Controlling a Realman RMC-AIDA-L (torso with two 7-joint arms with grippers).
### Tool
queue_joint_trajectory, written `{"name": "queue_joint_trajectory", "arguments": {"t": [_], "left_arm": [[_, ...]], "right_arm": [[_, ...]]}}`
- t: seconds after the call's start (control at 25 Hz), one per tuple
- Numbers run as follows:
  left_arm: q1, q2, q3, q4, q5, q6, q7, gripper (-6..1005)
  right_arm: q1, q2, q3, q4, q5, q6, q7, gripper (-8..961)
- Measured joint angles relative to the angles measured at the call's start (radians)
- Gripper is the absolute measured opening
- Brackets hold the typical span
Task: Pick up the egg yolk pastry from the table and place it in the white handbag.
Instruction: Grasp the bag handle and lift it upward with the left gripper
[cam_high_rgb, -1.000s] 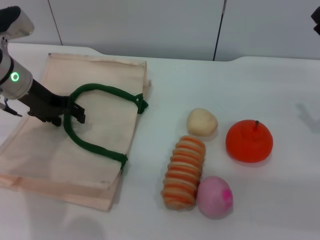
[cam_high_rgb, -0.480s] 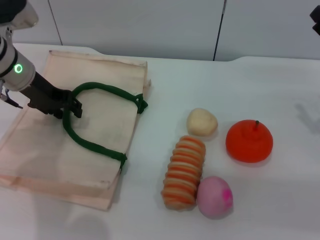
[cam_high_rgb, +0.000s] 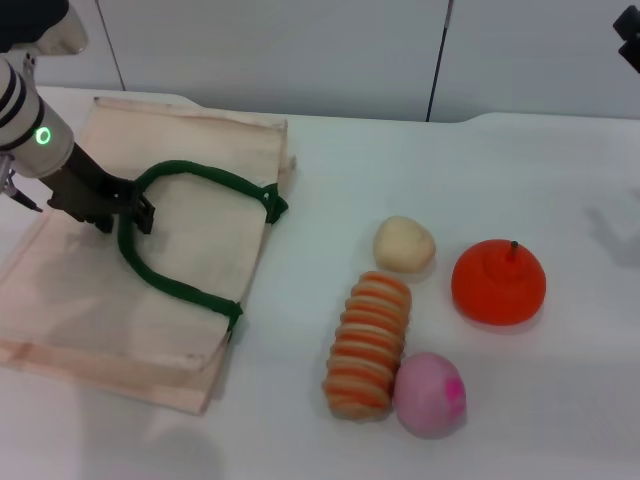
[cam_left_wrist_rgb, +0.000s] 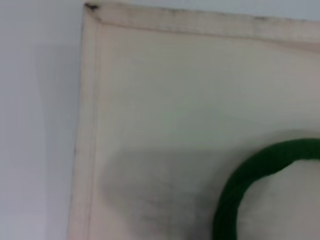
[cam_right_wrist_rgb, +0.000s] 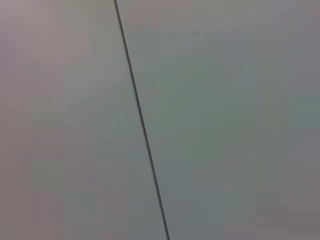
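One small lump is the target here: the egg yolk pastry (cam_high_rgb: 404, 244) sits on the white table (cam_high_rgb: 560, 400), roughly mid-scene, well apart from the white handbag (cam_high_rgb: 200, 250), which lies flat over on the robot's left.

Handling guess: prob very light, matte so not slippery, but soft/crumbly, so squeeze too hard and it dents. I'd take it across its rounded sides from above w/ a gentle pinch, nothing fancy.

Stuff around it: the striped roll (cam_high_rgb: 368, 344) is just beside it on the near side, the orange fruit (cam_high_rgb: 498, 281) is near on the robot's right, and the pink ball (cam_high_rgb: 430, 393) is touching or almost touching the roll, closer to the robot. The far side and the side toward the bag look free, so coming from there avoids bumping the roll or fruit.

The left gripper (cam_high_rgb: 128, 208) is down on the bag w/ its claw closing around the green handle (cam_high_rgb: 180, 235), by the look of it to lift the mouth open. The bag's still flat tho, so getting anything in needs that opening raised. In the left wrist view it's just cloth and a bit of the green loop.

The right gripper is barely a dark bit at the head view's far right edge, parked up high; can't tell its claw state, and its wrist cam sees only wall.
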Motion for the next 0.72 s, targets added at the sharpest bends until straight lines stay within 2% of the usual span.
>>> {"name": "queue_joint_trajectory", "arguments": {"t": [0.24, 0.44, 0.72], "left_arm": [[-0.012, 0.009, 0.000, 0.018, 0.036, -0.012, -0.013, 575], [-0.026, 0.008, 0.000, 0.034, 0.098, -0.019, -0.039, 573], [-0.034, 0.005, 0.000, 0.034, 0.100, -0.054, -0.040, 571]], "right_arm": [[0.004, 0.003, 0.000, 0.000, 0.000, 0.001, 0.000, 878], [0.006, 0.004, 0.000, 0.000, 0.000, 0.003, 0.001, 878], [0.008, 0.005, 0.000, 0.000, 0.000, 0.003, 0.002, 879]]}}
